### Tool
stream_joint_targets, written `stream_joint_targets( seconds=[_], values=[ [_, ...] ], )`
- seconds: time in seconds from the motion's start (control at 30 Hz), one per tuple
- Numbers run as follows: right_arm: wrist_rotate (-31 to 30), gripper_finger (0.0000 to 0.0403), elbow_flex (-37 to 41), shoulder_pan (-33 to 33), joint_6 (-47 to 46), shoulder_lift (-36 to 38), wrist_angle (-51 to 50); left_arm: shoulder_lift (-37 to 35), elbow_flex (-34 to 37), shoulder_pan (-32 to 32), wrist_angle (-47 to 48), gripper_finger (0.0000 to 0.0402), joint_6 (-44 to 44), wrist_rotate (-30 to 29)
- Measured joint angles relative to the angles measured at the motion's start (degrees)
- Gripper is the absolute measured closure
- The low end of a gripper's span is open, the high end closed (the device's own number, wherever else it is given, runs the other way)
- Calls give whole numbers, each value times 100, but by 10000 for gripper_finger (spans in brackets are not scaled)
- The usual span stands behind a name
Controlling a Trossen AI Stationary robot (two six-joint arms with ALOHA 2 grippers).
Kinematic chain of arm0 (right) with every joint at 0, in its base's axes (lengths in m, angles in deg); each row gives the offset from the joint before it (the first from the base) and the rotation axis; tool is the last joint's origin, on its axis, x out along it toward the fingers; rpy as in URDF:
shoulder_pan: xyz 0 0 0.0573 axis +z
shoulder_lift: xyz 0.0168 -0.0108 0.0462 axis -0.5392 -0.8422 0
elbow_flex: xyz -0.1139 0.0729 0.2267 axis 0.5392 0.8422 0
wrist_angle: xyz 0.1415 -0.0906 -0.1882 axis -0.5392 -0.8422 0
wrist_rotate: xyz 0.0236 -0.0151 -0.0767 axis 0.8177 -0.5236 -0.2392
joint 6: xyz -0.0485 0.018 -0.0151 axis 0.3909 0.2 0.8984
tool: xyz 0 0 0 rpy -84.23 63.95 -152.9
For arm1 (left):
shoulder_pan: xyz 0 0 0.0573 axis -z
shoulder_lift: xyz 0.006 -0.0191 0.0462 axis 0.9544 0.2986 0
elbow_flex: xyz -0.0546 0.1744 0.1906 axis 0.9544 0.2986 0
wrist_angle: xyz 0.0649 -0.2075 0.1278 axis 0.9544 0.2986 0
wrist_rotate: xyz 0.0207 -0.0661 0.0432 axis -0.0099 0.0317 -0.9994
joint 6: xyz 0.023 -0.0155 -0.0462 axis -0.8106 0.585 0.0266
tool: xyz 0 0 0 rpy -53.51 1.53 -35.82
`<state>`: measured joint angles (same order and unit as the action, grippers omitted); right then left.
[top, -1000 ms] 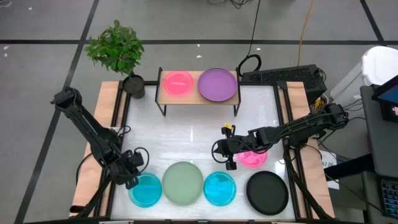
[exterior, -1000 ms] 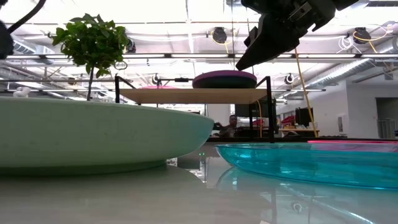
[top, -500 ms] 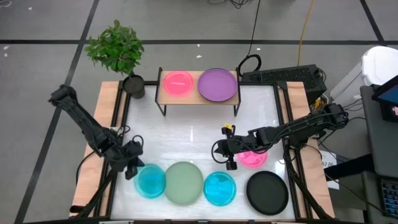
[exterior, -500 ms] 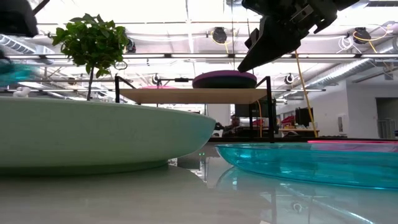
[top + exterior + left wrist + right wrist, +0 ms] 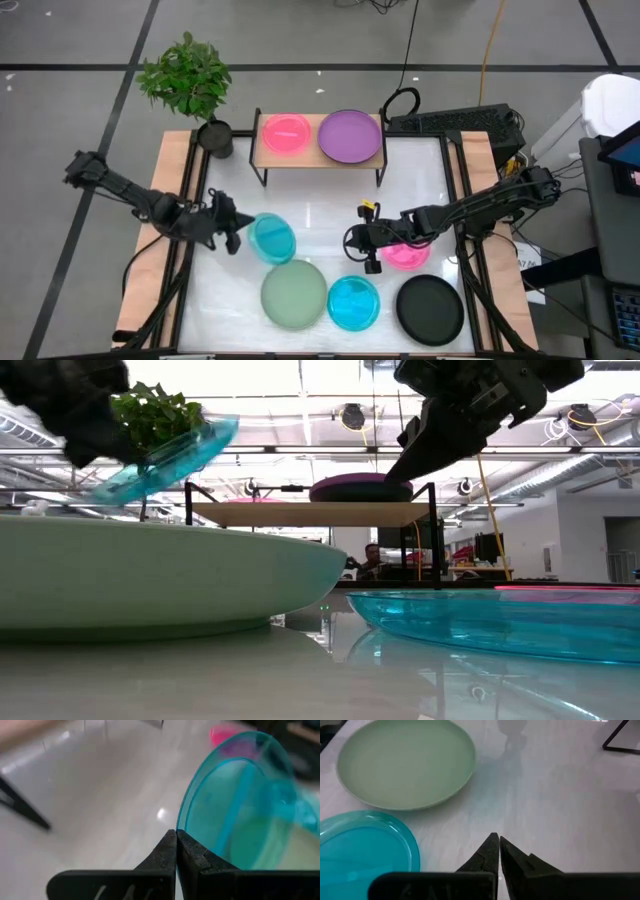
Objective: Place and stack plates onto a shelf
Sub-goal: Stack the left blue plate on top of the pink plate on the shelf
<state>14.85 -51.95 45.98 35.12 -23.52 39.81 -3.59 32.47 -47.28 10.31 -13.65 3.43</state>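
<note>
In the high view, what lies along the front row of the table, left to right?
Green plate → cyan plate → black plate.

Seven round plastic plates in all: two translucent cyan ones (image 5: 271, 238) (image 5: 353, 302), two translucent pink ones (image 5: 286, 132) (image 5: 405, 254), one opaque purple (image 5: 350, 135), one sage green (image 5: 294, 294), one black (image 5: 430, 309). One low wooden-topped shelf (image 5: 318, 160) on black legs. One potted green plant (image 5: 188, 77). Two dark robot arms.
</note>
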Motion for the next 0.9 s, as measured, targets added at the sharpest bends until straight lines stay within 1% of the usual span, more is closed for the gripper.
stream_joint_targets(
  seconds=[0.13,0.27,0.47,0.63,0.8,0.9],
  values=[
    [1,403,137,-1,-15,0,142,0,-3,-495,-905,398,-887,-10],
    [1,403,150,63,-17,-2,171,13,-260,-948,-1242,399,-1661,-10],
    [4,403,150,225,-17,-2,304,13,-687,-1663,-1256,399,-2260,-24],
    [4,403,150,294,-15,-2,315,65,-983,-2400,-1288,399,-2715,-37],
    [1,403,150,290,9,-2,403,344,-1325,-3193,-1395,399,-3208,-27],
    [4,403,150,290,25,-2,400,614,-1521,-3672,-1403,399,-3327,147]
  ],
)
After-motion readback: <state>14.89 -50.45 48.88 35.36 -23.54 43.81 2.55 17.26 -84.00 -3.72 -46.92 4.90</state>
